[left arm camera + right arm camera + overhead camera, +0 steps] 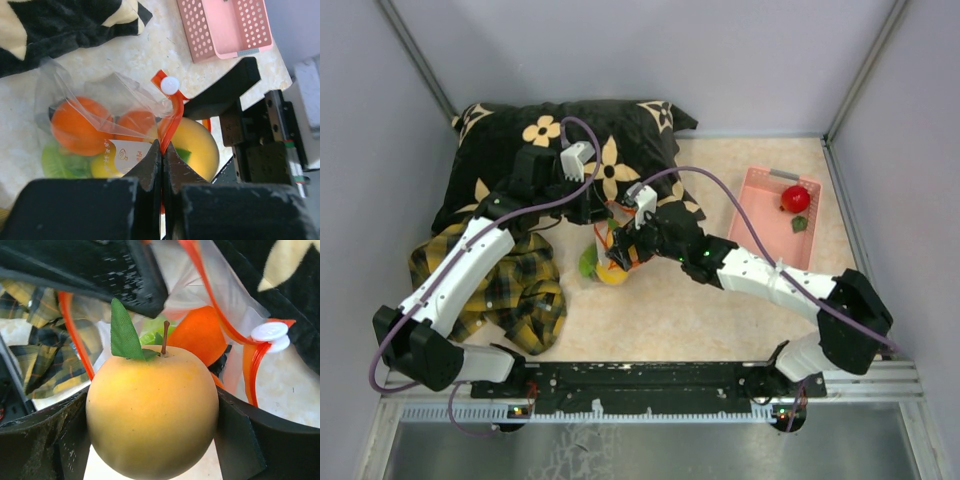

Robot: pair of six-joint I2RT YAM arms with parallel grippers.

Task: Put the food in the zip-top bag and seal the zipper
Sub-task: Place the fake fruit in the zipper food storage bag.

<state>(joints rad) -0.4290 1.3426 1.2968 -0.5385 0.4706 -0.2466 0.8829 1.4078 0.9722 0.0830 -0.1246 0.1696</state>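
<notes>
1. The left gripper (162, 150) was clenched on the zipper (174, 117); the red-orange strip ran down between its closed fingers at the lower centre of the left wrist view; a white slider (170, 85) sat on the strip just above the pinch.
2. The zip-top bag (95, 97) lay at centre left of that view on the beige table (150, 50); through its clear plastic showed a large orange (80, 125), a second orange (136, 122) to its right and a light green piece (60, 162) below them.
3. The right gripper (152, 440) grasped a yellow fruit (152, 405) with a brown stem and a green leaf, one black finger pressed to each side; the fruit filled the lower centre of the right wrist view.
4. In that view the zipper's two strips stood apart, one at the left of the fruit and one at the upper right; the fruit sat at the bag's mouth; whether it had passed the rim could not be told.
5. In the top view both grippers met at the bag in the centre of the frame.
6. A pink basket (760, 220) lay at centre right, well apart from the bag; it held a red apple (795, 198) and a dark green piece (800, 224).
7. A black flowered pillow (570, 135) filled the upper left; a yellow-black plaid cloth (515, 285) lay at the lower left, near the bag.
</notes>
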